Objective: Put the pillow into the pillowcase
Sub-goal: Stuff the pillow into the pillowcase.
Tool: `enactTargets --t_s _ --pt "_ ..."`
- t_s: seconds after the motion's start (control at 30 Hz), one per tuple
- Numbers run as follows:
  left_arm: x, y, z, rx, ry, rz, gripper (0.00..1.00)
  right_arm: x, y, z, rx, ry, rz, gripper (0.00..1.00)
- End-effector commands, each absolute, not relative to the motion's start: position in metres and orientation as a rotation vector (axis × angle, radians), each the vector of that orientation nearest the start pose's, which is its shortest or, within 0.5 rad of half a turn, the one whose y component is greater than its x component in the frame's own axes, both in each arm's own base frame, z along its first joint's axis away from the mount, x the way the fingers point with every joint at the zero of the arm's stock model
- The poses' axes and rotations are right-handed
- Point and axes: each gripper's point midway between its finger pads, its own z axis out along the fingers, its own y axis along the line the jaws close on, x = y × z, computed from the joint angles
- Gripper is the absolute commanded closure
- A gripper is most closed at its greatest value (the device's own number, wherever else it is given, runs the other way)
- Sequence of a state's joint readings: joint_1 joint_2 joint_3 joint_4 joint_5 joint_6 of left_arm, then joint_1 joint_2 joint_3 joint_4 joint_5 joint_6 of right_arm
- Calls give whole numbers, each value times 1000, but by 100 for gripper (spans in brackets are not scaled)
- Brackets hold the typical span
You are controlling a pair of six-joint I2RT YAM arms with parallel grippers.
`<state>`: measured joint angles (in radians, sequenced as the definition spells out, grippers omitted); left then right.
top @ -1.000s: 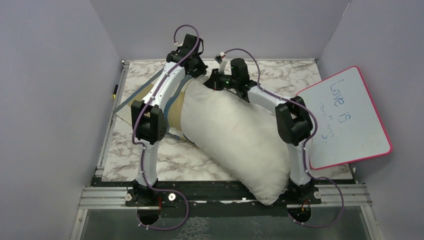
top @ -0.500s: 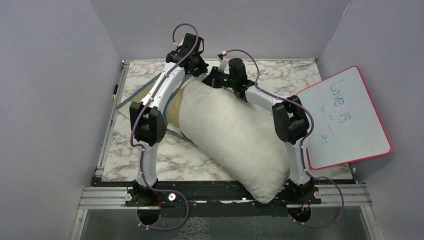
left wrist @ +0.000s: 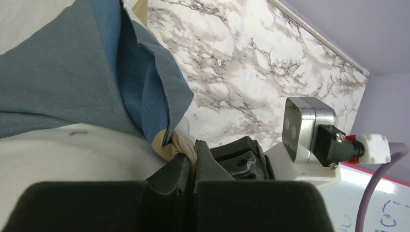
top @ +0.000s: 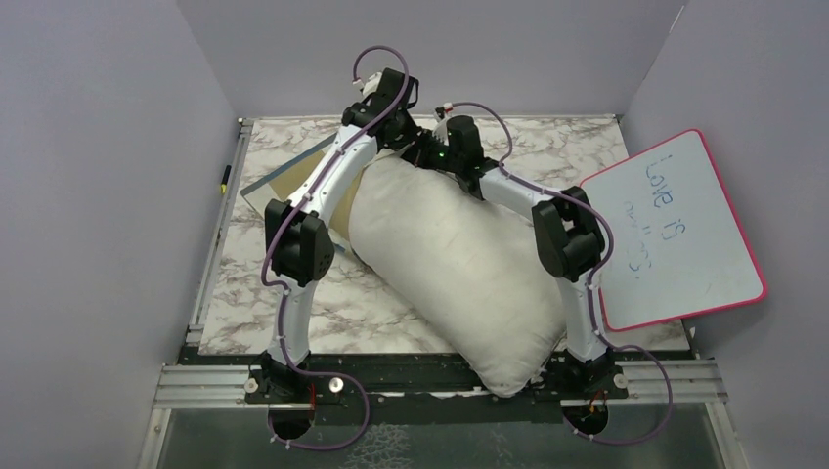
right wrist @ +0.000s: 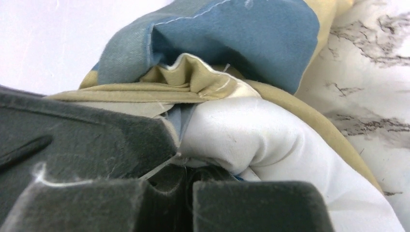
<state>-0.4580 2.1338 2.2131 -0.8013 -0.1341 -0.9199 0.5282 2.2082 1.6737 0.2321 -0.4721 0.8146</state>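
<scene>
The plump off-white pillow lies diagonally across the marble table, its near end over the front rail. The blue, tan and cream pillowcase sits flat at its far-left side, mostly under my left arm. At the pillow's far end, my left gripper is shut on a bunched tan and blue edge of the pillowcase, with the pillow just below it. My right gripper is close beside it. It is shut on the pillowcase's hem, where white fabric bulges against the fingers.
A pink-rimmed whiteboard leans at the table's right edge, next to my right arm. A small yellow and black pen lies on the left rail. Purple walls enclose the table on three sides. The right arm's camera is near my left fingers.
My left arm has swung right toward the right gripper, pulling the pillowcase edge with it. The pillow's far end has shifted slightly. The right arm has barely moved.
</scene>
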Motion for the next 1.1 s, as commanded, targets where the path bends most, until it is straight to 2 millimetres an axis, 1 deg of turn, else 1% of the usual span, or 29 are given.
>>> enactTargets --t_s 0.0,0.07,0.17,0.3,0.37,0.4,0.5,0.6,0.63,0.7,0.77,0.8,0.87,0.9,0.93,1.0,1.07 --pt "491 -350 347 -440 2003 -961 100 466 399 64 205 2334 1162 100" --pt "485 -365 353 -412 1992 -981 100 476 398 66 275 2319 1180 100" --pt "473 -380 357 -395 1984 -983 100 489 397 69 327 2291 1160 100" --pt "464 -386 345 -376 2015 -960 100 500 394 83 351 2228 1209 100" --pt "463 -386 336 -344 2032 -930 100 501 396 95 306 2183 1253 100" --pt "463 -384 330 -316 2039 -895 100 500 398 102 266 2157 1272 99" --pt "465 -372 303 -250 2075 -756 100 493 397 117 168 2119 1286 92" --pt "470 -358 279 -181 2096 -610 100 479 392 128 85 2057 1305 91" --pt "472 -353 276 -181 2097 -585 100 474 391 135 55 2012 1333 92" --pt "477 -349 274 -199 2093 -574 100 462 392 150 -20 1906 1399 93" --pt "482 -353 277 -205 2086 -593 100 452 395 159 -88 1844 1460 92" --pt "483 -356 279 -202 2082 -605 100 447 396 164 -115 1812 1488 87" --pt "486 -359 280 -207 2079 -618 100 439 391 169 -119 1769 1502 74" --pt "486 -358 279 -214 2079 -614 100 437 387 168 -101 1770 1486 71" --pt "487 -356 277 -222 2080 -604 100 439 382 166 -70 1784 1451 71" --pt "487 -351 275 -228 2080 -576 100 443 369 153 17 1870 1343 72" --pt "488 -344 270 -243 2084 -547 100 449 356 148 83 1909 1248 72"
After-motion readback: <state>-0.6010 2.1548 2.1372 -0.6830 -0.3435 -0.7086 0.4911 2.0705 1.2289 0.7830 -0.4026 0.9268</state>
